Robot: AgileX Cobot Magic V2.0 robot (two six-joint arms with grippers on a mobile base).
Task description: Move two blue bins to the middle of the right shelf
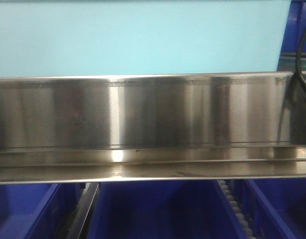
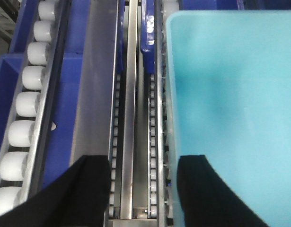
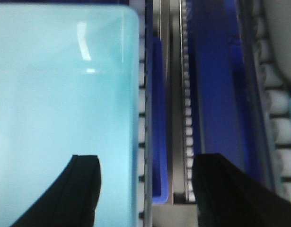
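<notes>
Left gripper (image 2: 144, 191) — two black fingers (image 2: 88, 194) at the bottom of its wrist view, spread wide and released, clasping nothing. One finger lies over the pale blue bin (image 2: 230, 94), the other outside it over a steel panel (image 2: 95, 94), so the bin's left wall falls between them; contact with that wall cannot be told. Beyond: small roller track (image 2: 152, 118) just beside the bin, steel rail (image 2: 128, 118), dark blue crate (image 2: 150, 28), row of large white rollers (image 2: 29, 104) at far left.

Right gripper (image 3: 145, 189) — likewise spread and released. Inner finger lies over a pale blue bin (image 3: 65, 94), probably the same one; outer finger lies outside its right wall, past a bead-roller strip (image 3: 187, 118).

Front view: pale blue wall (image 1: 143, 35) fills the top, behind a stainless shelf lip (image 1: 153, 114). Black cable (image 1: 302, 74) at right, dark blue tubs (image 1: 157, 209) below.
</notes>
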